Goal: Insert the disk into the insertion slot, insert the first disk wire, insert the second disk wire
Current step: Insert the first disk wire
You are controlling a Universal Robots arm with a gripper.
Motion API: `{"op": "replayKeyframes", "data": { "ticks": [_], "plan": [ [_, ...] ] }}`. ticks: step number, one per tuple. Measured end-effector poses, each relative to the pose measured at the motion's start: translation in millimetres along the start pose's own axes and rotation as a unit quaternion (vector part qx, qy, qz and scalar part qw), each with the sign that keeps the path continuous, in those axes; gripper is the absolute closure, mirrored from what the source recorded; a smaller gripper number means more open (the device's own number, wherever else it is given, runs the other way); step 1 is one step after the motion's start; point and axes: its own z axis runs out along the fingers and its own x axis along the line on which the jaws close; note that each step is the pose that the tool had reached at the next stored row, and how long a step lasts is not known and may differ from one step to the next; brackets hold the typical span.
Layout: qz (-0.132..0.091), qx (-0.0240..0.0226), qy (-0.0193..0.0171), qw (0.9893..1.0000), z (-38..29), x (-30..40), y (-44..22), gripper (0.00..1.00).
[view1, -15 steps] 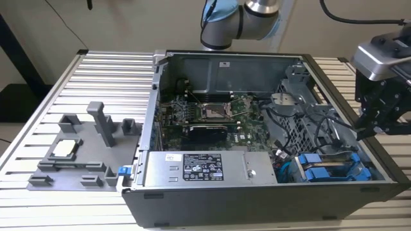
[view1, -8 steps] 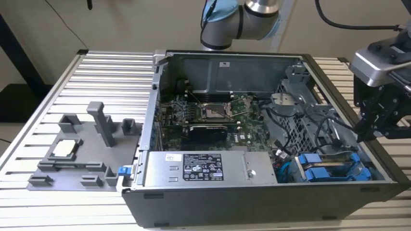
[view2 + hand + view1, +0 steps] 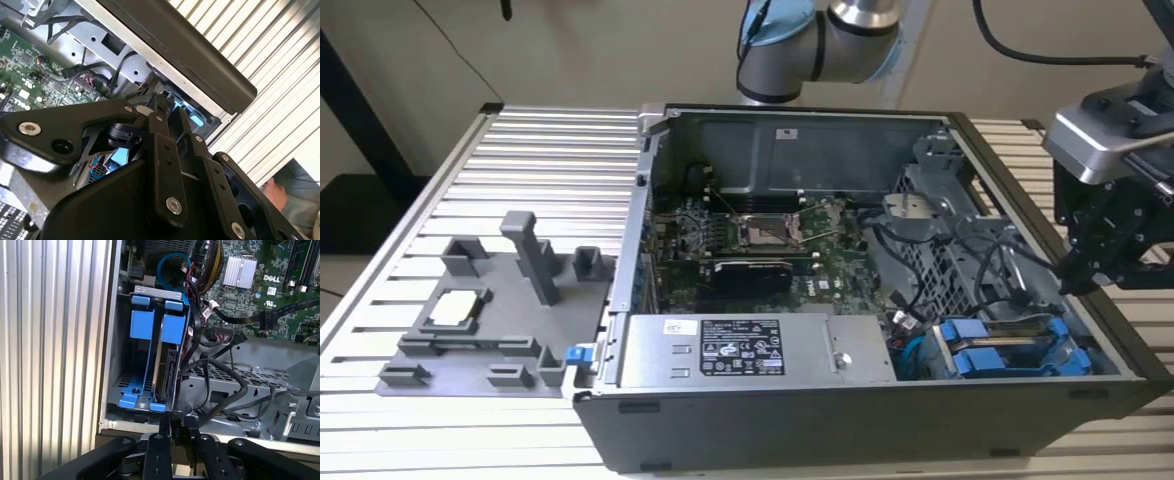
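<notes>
The disk (image 3: 169, 357) stands on edge in its blue carrier inside the insertion slot of the grey drive cage (image 3: 150, 290), beside a second blue carrier (image 3: 141, 325). In the exterior view the blue carriers (image 3: 994, 358) sit at the near right corner of the open computer case. My gripper (image 3: 178, 436) hangs just outside the case wall by the cage. Its fingers (image 3: 161, 445) are shut on the small black connector (image 3: 179, 427) of a disk wire (image 3: 235, 382) that trails back over the perforated cage. The gripper (image 3: 1081, 275) is at the exterior view's right.
A grey labelled power-supply box (image 3: 740, 350) lies along the case's front, with the green motherboard (image 3: 761, 235) behind it. Loose black cables (image 3: 1014, 255) cross the cage. A grey fixture (image 3: 480, 320) stands on the slatted table (image 3: 547, 150). A person's hand (image 3: 275, 192) is past the table.
</notes>
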Motion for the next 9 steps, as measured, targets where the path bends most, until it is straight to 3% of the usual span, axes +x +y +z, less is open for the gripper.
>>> {"op": "replayKeyframes", "data": {
  "ticks": [1, 5, 6, 9],
  "plan": [
    [0.0, 0.0, 0.0, 1.0, 0.0, 0.0, 0.0, 0.81],
    [0.001, -0.0001, 0.0001, 1.0, 0.2, 0.1, 0.1, 0.81],
    [0.003, -0.0017, 0.0, 1.0, 1.0, 0.1, 0.1, 0.81],
    [0.012, -0.0144, -0.0002, 0.9998, 1.7, 0.2, 0.3, 0.81]
  ]
}}
